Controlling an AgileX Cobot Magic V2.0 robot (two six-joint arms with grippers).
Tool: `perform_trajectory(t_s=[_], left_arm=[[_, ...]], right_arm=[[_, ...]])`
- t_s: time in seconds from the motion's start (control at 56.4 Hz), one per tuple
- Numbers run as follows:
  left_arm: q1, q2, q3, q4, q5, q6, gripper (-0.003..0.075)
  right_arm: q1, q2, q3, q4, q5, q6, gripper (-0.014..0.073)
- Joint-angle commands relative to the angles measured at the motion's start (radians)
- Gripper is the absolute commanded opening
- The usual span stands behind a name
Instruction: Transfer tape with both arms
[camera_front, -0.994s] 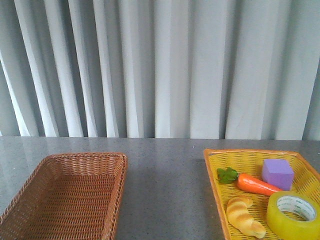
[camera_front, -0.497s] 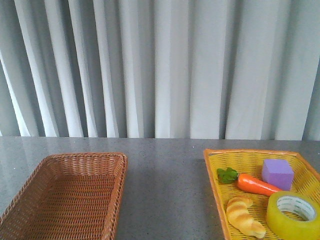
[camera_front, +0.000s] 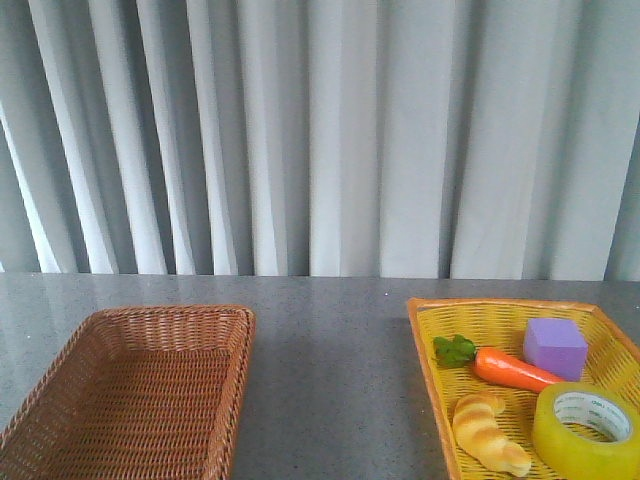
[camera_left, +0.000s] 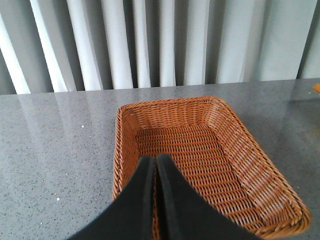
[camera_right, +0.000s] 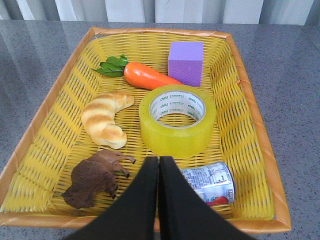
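Yellow translucent tape (camera_right: 177, 121) lies flat in the yellow basket (camera_right: 252, 120), white core upward, green print illegible. Left gripper (camera_left: 155, 165) and right gripper (camera_right: 158, 166) closed, empty.

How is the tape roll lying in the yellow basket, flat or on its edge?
Flat. The tape rests on one face in the yellow basket, and its white core opening points upward in the right wrist view.

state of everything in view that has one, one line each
tape: flat in the yellow basket, hole up, not gripped
left gripper: shut, holding nothing, above the brown basket
right gripper: shut, holding nothing
brown basket: nothing in it
small can: on its side
carrot: lying flat
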Motion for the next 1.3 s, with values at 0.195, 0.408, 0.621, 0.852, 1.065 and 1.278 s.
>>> perform_trajectory(t_s=[0.195, 0.408, 0.621, 0.852, 1.065, 1.278], left_arm=[[-0.005, 0.009, -0.032, 0.029, -0.023, 0.005, 0.0196], [-0.005, 0.009, -0.032, 0.026, -0.032, 0.005, 0.051], [-0.015, 0.009, -0.033, 0.015, -0.034, 0.005, 0.0578], [-0.155, 0.009, -0.034, 0.005, -0.02, 0.071, 0.0576], [-0.278, 0.009, -0.034, -0.106, 0.005, 0.207, 0.0576], [-0.296, 0.009, -0.034, -0.165, 0.007, 0.228, 0.0576]], right_arm=[[-0.006, 0.009, -0.033, -0.016, -0.019, -0.011, 0.0213], [-0.006, 0.009, -0.033, -0.019, -0.016, -0.01, 0.0547], [-0.006, 0.049, -0.067, -0.047, 0.017, 0.022, 0.0582], [-0.006, 0.257, -0.269, -0.144, 0.216, 0.103, 0.0556], [-0.006, 0.498, -0.477, -0.143, 0.357, 0.123, 0.0554], [-0.011, 0.718, -0.686, -0.14, 0.474, 0.123, 0.0554]])
